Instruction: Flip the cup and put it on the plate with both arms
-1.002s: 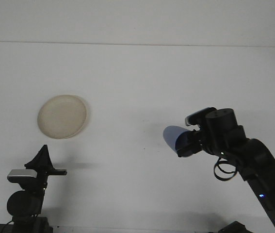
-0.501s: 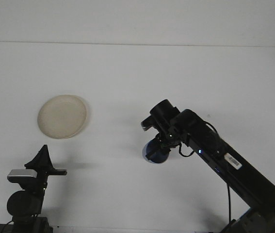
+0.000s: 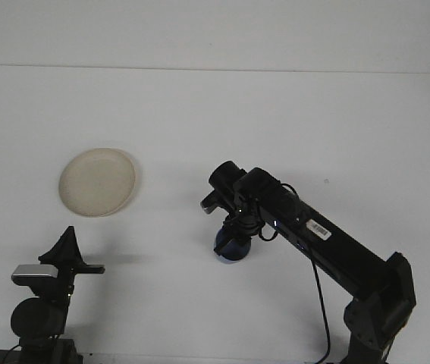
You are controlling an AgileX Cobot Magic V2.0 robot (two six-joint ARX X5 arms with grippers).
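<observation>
The left gripper [image 3: 67,241] sits low at the left edge of the white surface [image 3: 275,114], its fingers closed and empty. Above it lies the cream plate [image 3: 97,181]. Well to the right, the right gripper [image 3: 234,232] reaches down with its fingers grasping the blue cup [image 3: 230,246].

One cup [image 3: 231,247] on the white table [image 3: 290,114], blue, sitting right under the right claw [image 3: 233,233] with the fingers down around it. One plate [image 3: 97,181], cream and round, well off to that claw's left and a little farther back. Two arms in play: the right one [image 3: 313,235] stretched out over the middle, the left one [image 3: 48,292] parked low at the near left corner, with the plate beyond it.
</observation>
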